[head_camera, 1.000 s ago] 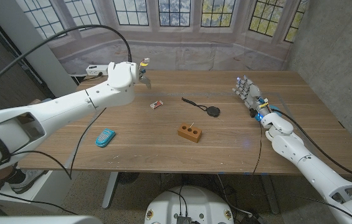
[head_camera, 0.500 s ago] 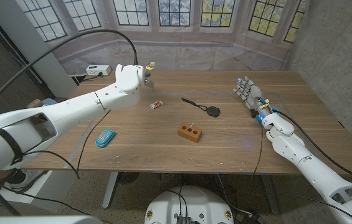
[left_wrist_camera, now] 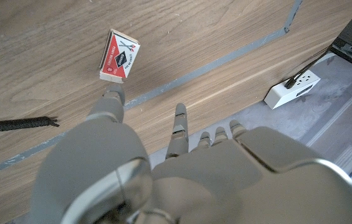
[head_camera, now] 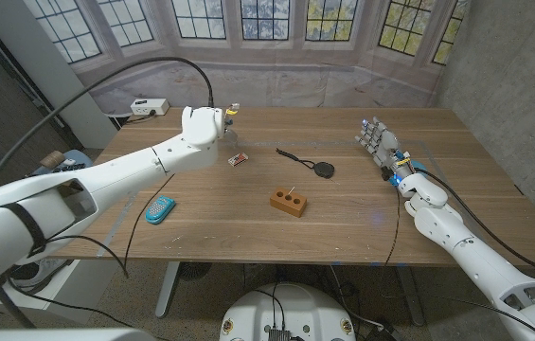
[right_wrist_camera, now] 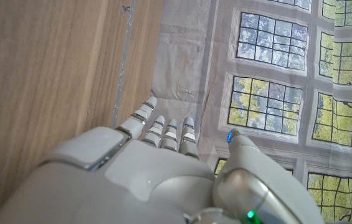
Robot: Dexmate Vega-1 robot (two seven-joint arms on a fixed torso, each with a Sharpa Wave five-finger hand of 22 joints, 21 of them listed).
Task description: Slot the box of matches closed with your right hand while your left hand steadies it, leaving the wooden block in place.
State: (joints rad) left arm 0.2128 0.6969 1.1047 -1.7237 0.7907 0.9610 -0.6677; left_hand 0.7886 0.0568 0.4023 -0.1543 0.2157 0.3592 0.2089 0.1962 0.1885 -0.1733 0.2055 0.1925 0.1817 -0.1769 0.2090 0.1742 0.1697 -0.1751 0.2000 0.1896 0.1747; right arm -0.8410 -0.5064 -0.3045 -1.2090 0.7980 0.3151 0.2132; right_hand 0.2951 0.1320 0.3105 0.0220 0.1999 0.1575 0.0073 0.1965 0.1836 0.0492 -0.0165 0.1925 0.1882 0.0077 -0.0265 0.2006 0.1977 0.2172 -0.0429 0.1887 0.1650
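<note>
The left hand [head_camera: 205,124], empty with spread fingers, has moved nearer the matchbox [head_camera: 239,159], hovering at its 10 o'clock; the right hand [head_camera: 378,140] is waiting open by the counter's [head_camera: 201,223] 3 o'clock edge.

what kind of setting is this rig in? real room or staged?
Likely a staged lab test cell, not a real room: the window backdrop looks like printed, wrinkled fabric, grey tape lines mark the wooden table, and a power strip sits at its far edge.
</note>
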